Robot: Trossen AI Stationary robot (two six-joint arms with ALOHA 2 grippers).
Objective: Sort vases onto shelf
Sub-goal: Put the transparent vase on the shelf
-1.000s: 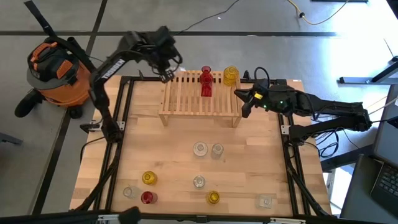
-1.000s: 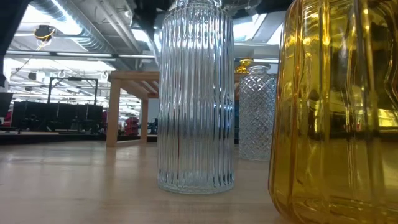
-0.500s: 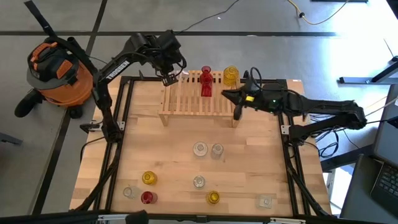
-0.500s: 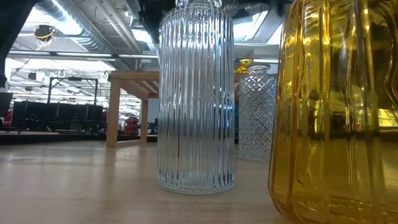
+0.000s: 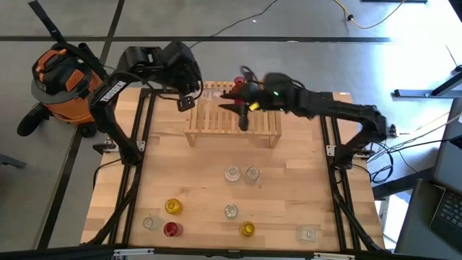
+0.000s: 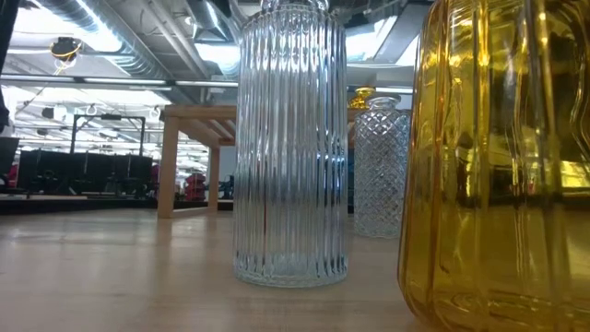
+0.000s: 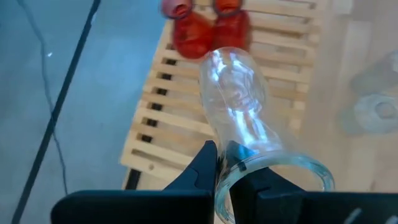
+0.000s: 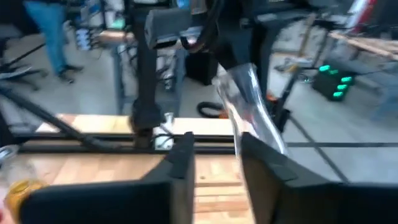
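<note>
My left gripper [image 5: 186, 102] hangs over the left end of the light-wood rack [image 5: 216, 121] and is shut on a clear glass vase [image 7: 233, 81]. The vase points away from the gripper over the slats [image 7: 174, 118]. A red vase [image 5: 238, 84] stands on the rack's far side. My right gripper [image 5: 235, 113] is open above the middle of the rack. Its fingers [image 8: 180, 162] face the clear vase [image 8: 249, 106] without visibly touching it. Several red, yellow and clear vases stand on the table's near half, such as a clear pair [image 5: 242, 173] and a yellow one [image 5: 173, 207]. My left gripper holds the clear vase by the rim of its wide open end [image 7: 236, 158]. The glass wall is pinched between one finger outside [image 7: 208, 163] and one that seems to be inside. The vase is lifted clear and juts out tilted over the rack.
An orange shop vacuum [image 5: 65, 79] stands on the floor past the table's far left corner. In the low view a ribbed clear vase [image 6: 290, 138], a diamond-cut clear vase [image 6: 380, 166] and a yellow vase [image 6: 498, 166] stand close ahead, with the rack [image 6: 189, 115] behind them.
My right arm has swung from the table's right edge toward the left, over the rack, and now covers the spot where a yellow vase stood on it. My left gripper has shifted a little toward the near and left edges, off the rack's far left corner.
</note>
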